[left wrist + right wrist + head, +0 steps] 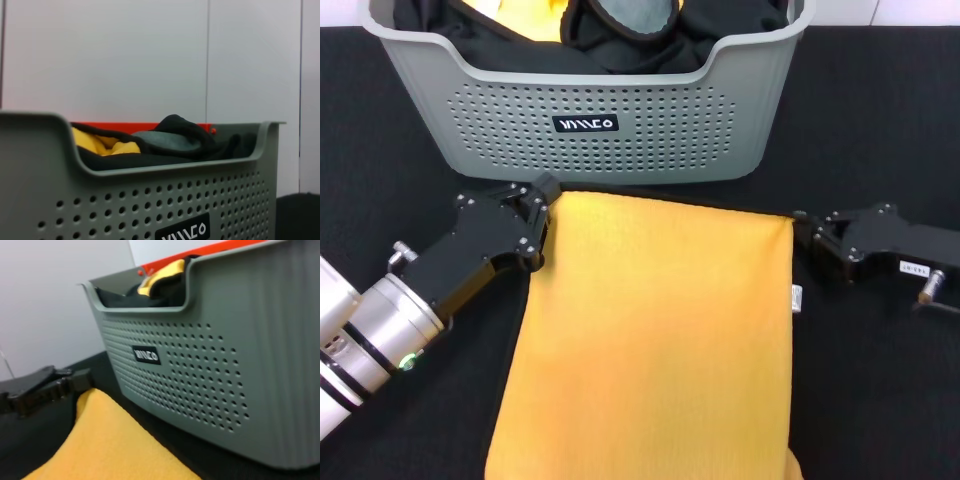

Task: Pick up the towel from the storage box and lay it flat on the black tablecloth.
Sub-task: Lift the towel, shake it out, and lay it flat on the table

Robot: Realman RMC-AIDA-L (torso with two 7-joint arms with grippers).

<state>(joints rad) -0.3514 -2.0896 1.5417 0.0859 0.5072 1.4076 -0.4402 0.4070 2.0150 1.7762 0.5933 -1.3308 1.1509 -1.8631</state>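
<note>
The towel is held up by its far corners, yellow-orange side up, over the black tablecloth in front of the storage box. Its small white tag shows on its right edge. My left gripper is at the towel's far left corner, holding its edge. My right gripper holds the far right corner. In the right wrist view the towel is before the box, with the left gripper at its corner. The left wrist view shows only the box.
The box stands close behind the towel's far edge. It holds black cloths with some yellow cloth and a grey piece among them. A white wall rises behind the table.
</note>
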